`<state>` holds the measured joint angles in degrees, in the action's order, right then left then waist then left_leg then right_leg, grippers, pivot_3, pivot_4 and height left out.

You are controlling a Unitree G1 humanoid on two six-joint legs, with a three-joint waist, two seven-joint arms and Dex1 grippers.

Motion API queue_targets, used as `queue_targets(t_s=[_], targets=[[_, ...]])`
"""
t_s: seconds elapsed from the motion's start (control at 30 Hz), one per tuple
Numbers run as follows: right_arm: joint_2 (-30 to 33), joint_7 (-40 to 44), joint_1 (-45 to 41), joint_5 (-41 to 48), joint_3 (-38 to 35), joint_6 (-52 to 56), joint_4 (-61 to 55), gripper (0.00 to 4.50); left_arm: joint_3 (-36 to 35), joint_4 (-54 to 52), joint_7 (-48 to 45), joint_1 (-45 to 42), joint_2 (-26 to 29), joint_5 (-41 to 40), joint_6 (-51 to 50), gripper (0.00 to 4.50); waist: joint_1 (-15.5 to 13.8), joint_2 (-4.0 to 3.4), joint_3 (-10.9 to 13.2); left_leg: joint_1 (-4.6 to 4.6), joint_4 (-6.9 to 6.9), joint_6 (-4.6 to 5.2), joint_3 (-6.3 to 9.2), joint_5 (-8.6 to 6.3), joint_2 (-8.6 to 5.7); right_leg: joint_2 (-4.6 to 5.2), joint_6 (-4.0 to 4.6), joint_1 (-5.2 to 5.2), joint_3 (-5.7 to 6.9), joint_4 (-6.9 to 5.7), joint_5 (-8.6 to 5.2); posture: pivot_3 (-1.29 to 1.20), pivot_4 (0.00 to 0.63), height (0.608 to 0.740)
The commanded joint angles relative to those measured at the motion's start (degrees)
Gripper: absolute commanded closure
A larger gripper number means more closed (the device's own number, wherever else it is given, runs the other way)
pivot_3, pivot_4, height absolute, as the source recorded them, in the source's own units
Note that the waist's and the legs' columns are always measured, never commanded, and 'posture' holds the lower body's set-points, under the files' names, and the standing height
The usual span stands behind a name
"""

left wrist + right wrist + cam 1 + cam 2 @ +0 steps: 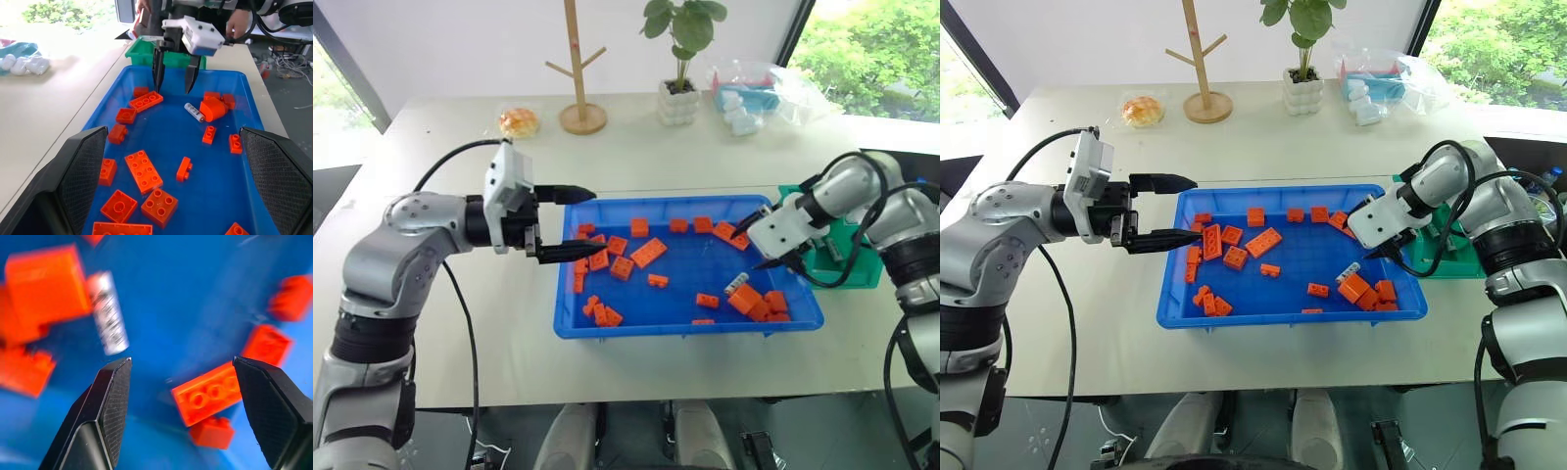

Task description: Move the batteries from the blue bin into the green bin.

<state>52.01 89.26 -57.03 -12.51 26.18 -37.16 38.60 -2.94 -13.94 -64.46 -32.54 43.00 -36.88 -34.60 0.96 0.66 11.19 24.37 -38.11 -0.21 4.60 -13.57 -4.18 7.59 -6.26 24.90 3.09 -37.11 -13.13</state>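
The blue bin sits mid-table with orange bricks strewn over its floor. One battery, a small silver cylinder, lies flat near the bin's right end, against a cluster of bricks; it also shows as the battery and the battery. My right gripper hangs open over that end, pointing down, empty, with the battery just beside and below its fingertips. Behind it, off the blue bin's right edge, stands the green bin. My left gripper is open and level at the bin's left rim, holding nothing.
Orange bricks lie all over the blue bin. Along the table's far side stand a wooden peg stand, a potted plant, a bun and a plastic bag. A person's hand shows beyond the green bin.
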Motion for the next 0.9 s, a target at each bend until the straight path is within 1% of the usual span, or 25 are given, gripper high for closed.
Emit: queue_targets(t_s=[0.03, 0.2, 0.33, 0.5, 0.73, 0.8, 0.83, 0.9], targets=[[-0.5, -0.3, -2.5, -1.7, 0.4, -6.1, 4.0, 1.12, -2.4, -2.3, 0.8, 0.1, 1.1, -1.2, -0.3, 0.0, 0.0, 0.0, 0.0, 0.0, 0.0, 0.0, 0.0, 0.0, 0.0, 0.0, 0.0, 0.0, 0.0, 0.0, 0.0, 0.0, 0.15, 0.693], [-2.5, 0.0, -2.7, -1.6, 0.2, -7.2, 7.1, 1.12, -2.8, -2.8, 1.3, 0.4, 1.7, -1.7, -0.5, 0.0, 0.0, 0.0, 0.0, -0.01, 0.0, -0.02, 0.0, 0.01, 0.0, -0.01, 0.01, 0.0, -0.02, -0.02, 0.0, 0.0, 0.15, 0.693], [-3.7, 0.4, -1.4, -0.6, -0.3, -6.5, 6.6, 1.12, -2.4, -2.6, 1.5, -0.1, 1.6, -1.7, -0.5, 0.0, 0.0, 0.0, 0.0, -0.01, 0.0, -0.02, 0.01, 0.01, 0.0, -0.01, 0.01, 0.0, -0.02, -0.03, 0.0, 0.0, 0.15, 0.693], [-3.7, 1.7, 0.4, -0.4, 0.1, -6.2, 4.7, 1.12, -1.9, -1.8, 1.3, -1.2, 1.4, -1.5, -0.3, 0.0, -0.1, 0.0, 0.0, -0.01, 0.0, -0.03, 0.02, 0.01, 0.0, -0.02, 0.01, 0.0, -0.03, -0.05, 0.0, 0.0, 0.15, 0.693], [-4.9, 3.2, 2.0, 3.9, -0.5, 1.0, 0.1, 1.12, -1.5, -1.1, 1.2, -1.9, 1.0, -1.1, 0.2, 0.0, 0.0, 0.0, 0.0, -0.03, 0.0, -0.04, 0.02, 0.02, 0.0, -0.02, 0.01, -0.01, -0.03, -0.07, 0.0, 0.0, 0.15, 0.693], [-5.0, 3.2, 2.5, 5.2, -0.6, 3.5, -1.4, 1.64, -1.5, -1.1, 1.2, -1.9, 1.0, -1.1, 0.2, 0.0, 0.0, 0.0, 0.0, -0.04, 0.0, -0.04, 0.02, 0.02, 0.0, -0.02, 0.01, -0.01, -0.03, -0.07, 0.0, 0.0, 0.15, 0.693], [-5.0, 3.2, 2.7, 5.7, -0.6, 4.4, -2.0, 1.99, -1.5, -1.1, 1.2, -2.0, 1.0, -1.1, 0.2, 0.0, 0.0, 0.0, 0.0, -0.04, 0.0, -0.04, 0.02, 0.02, 0.0, -0.02, 0.02, -0.01, -0.03, -0.08, 0.0, 0.0, 0.15, 0.693], [-4.8, 3.2, 3.0, 6.1, -0.9, 5.5, -2.9, 2.92, -1.5, -1.2, 1.3, -1.9, 0.9, -1.1, 0.3, 0.0, 0.0, 0.0, 0.0, -0.04, 0.0, -0.04, 0.02, 0.02, 0.0, -0.02, 0.02, 0.0, -0.04, -0.08, 0.0, 0.0, 0.15, 0.693]])
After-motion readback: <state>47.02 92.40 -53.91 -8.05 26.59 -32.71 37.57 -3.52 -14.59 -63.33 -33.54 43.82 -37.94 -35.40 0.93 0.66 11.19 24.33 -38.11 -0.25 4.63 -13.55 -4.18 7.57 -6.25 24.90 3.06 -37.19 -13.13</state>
